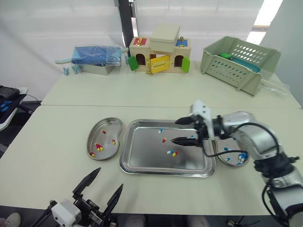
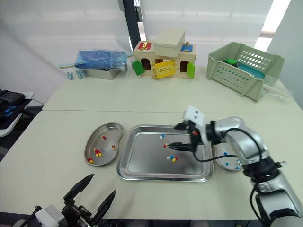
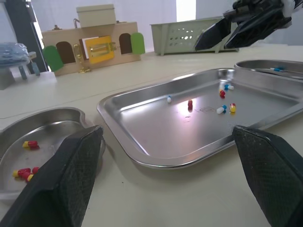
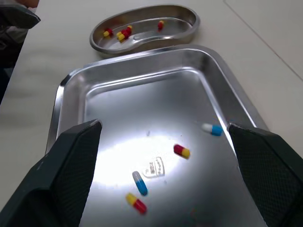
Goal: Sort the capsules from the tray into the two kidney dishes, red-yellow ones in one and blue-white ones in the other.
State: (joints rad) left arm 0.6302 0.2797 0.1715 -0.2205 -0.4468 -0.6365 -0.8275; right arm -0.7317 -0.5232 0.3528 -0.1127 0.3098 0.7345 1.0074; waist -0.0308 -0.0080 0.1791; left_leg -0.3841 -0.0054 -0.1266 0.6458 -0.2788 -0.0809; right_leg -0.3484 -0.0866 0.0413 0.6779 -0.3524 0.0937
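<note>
Tabletop (image 1: 71, 113) – tray (image 1: 144, 158) w/ mixed capsules (image 4: 181, 151); L fingers (image 1: 89, 179) apart, R fingers (image 1: 182, 140) apart above it.

White wall (image 1: 57, 23), cream tables (image 1: 47, 158)

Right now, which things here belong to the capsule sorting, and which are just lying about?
Job: tray, loose capsules, left kidney dish, right kidney dish, right end effector.
Lying about: wooden toy house, green basket, blue bundle.

Your right arm (image 1: 251, 135) is rounded silver-grey, black cable (image 1: 218, 155) looping beneath. White wrist block (image 1: 200, 109), tapered black fingers (image 1: 182, 140).
</note>
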